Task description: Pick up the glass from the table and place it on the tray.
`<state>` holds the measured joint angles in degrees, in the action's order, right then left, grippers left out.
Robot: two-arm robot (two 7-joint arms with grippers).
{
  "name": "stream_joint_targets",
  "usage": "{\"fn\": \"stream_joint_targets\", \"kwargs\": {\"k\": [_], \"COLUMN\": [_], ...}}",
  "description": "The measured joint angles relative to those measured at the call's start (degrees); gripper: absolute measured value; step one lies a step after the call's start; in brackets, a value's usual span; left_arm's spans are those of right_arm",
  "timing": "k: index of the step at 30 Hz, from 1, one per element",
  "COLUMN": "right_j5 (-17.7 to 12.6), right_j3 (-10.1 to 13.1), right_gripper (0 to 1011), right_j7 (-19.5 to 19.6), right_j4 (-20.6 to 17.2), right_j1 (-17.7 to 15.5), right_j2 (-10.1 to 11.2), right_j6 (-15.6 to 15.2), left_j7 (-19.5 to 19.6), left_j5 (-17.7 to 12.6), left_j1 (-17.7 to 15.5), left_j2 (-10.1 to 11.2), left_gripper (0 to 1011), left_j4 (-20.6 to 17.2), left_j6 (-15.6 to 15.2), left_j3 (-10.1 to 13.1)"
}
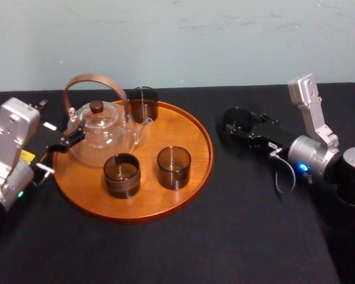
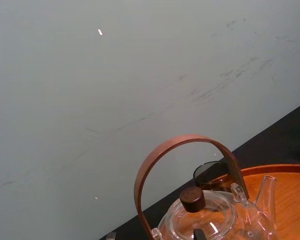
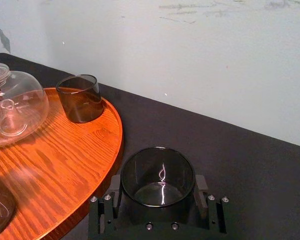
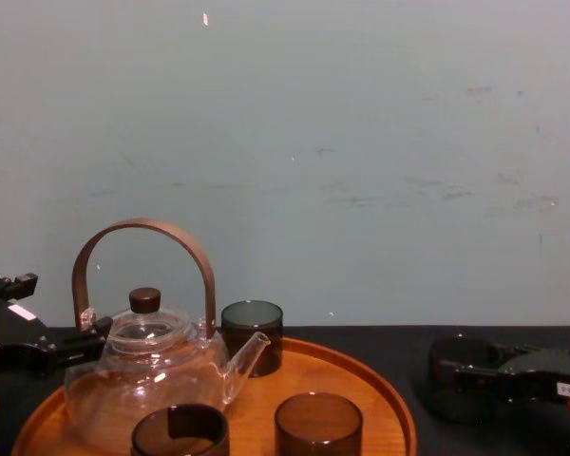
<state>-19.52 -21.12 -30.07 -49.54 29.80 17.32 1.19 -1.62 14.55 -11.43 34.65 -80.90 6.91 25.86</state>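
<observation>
my right end effector (image 3: pixel 157 186): clamped on the glass (image 3: pixel 159 167), on the surface (image 3: pixel 250 165) beside the tray (image 3: pixel 115 132); left end effector (image 1: pixel 74 137) parked by teapot (image 1: pixel 102 131)

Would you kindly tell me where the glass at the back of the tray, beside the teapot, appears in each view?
Head view: glass at the tray's far rim, right of the teapot.
Left wrist view: glass behind the teapot's handle.
Right wrist view: glass on the tray, beside the teapot.
Chest view: glass behind the teapot.
Shared landmark: the teapot.
</observation>
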Motion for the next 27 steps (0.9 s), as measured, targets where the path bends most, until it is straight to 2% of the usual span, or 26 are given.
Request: {"fn": "stream_joint_targets", "kwargs": {"k": [9,15,27], "right_j5": [0.0,-0.3,0.3], "right_j3": [0.0,0.0,-1.0], "right_gripper": [889,889,889], "right_j7": [-0.1,-1.7,-1.8], "right_j4": [0.0,0.2,-7.4], "right_j1": [0.0,0.1,-1.6], "right_j2": [0.0,-0.1,1.5], "right_j6": [0.0,0.2,-1.5], "left_j7": [0.0,0.0,0.0], "left_j5": [0.0,0.0,0.0], "left_j1": [0.0,0.0,0.0], "left_j2": [0.0,0.0,0.0], "left_gripper": [1001,1001,1001], "left_j4": [0.0,0.0,0.0], "left_j6": [0.0,0.0,0.0], "left_j3": [0.0,0.0,0.0]}}
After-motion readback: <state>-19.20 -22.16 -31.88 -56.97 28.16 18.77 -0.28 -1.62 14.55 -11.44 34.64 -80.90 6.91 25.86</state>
